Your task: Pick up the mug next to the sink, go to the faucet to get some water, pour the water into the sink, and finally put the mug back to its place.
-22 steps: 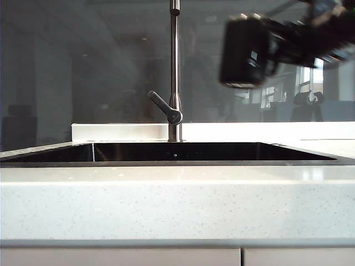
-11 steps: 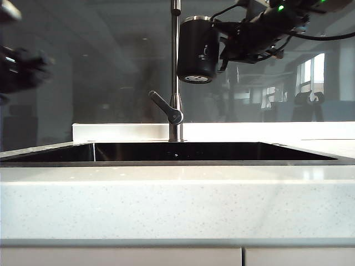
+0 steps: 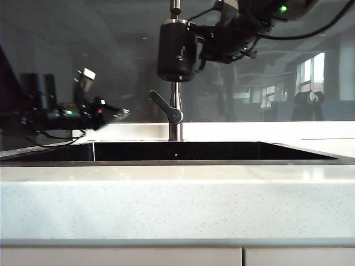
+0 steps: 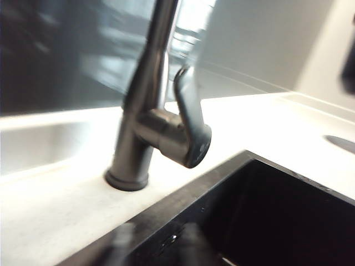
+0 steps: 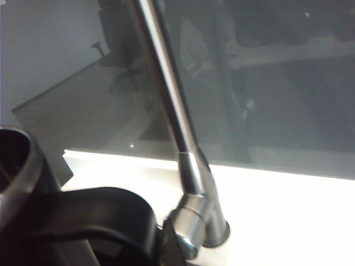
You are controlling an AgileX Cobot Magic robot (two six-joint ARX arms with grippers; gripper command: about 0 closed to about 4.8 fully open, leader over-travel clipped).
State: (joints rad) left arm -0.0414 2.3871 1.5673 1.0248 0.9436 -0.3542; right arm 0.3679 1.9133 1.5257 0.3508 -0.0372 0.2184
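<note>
The black mug (image 3: pixel 176 51) hangs upright, high above the sink (image 3: pixel 222 151) and in front of the faucet (image 3: pixel 175 111) pipe. My right gripper (image 3: pixel 201 47) is shut on it from the right. The right wrist view shows the mug's rim (image 5: pixel 25 166), its handle (image 5: pixel 116 216) and the steel faucet (image 5: pixel 169 94) pipe close behind. My left gripper (image 3: pixel 121 113) hovers over the sink's left end, pointing at the lever (image 3: pixel 165 107). In the left wrist view its blurred fingers (image 4: pixel 125 246) stand apart with nothing between them, short of the lever (image 4: pixel 191 124).
A white speckled counter (image 3: pixel 166 205) runs along the front, with a raised white ledge (image 3: pixel 266 132) behind the sink. Dark reflective glass (image 3: pixel 100 66) backs the faucet. Cabinet fronts (image 3: pixel 111 257) show below the counter.
The right gripper carried the mug leftward from the upper right until it hangs in front of the faucet pipe. The left arm swung in from the left toward the lever, its jaws now parted.
</note>
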